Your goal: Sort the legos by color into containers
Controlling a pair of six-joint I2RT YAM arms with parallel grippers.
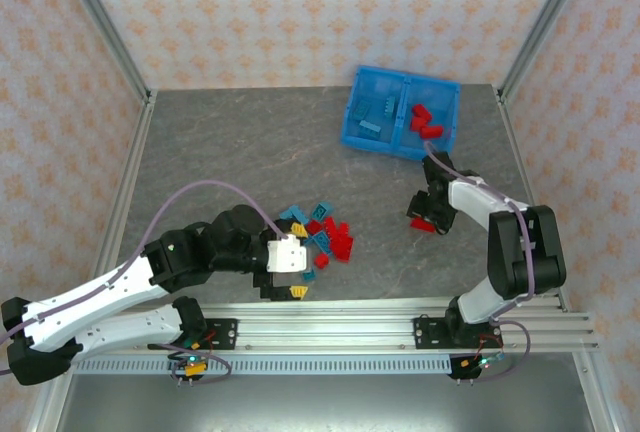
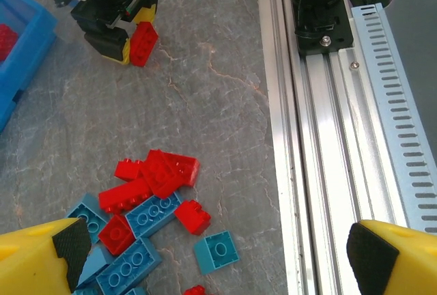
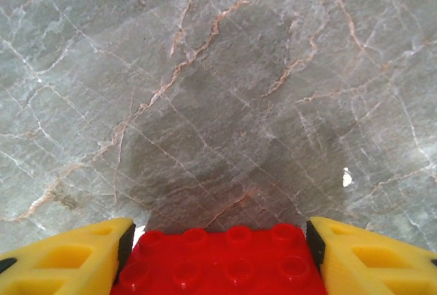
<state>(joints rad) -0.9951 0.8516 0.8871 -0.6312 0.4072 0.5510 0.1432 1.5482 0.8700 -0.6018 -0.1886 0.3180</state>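
A loose pile of red and light blue legos lies on the grey table, left of centre. My left gripper hangs open over the pile's near edge. In the left wrist view its yellow fingertips straddle a small teal lego, with red and blue bricks just beyond. My right gripper is shut on a red lego, its pads pressed against both ends, just above the table. The blue bin holds blue legos in its left container and red legos in its right.
The aluminium rail runs along the table's near edge, close to my left gripper. Metal frame posts rise at the back corners. Bare marbled tabletop lies ahead of the right gripper, between it and the bin.
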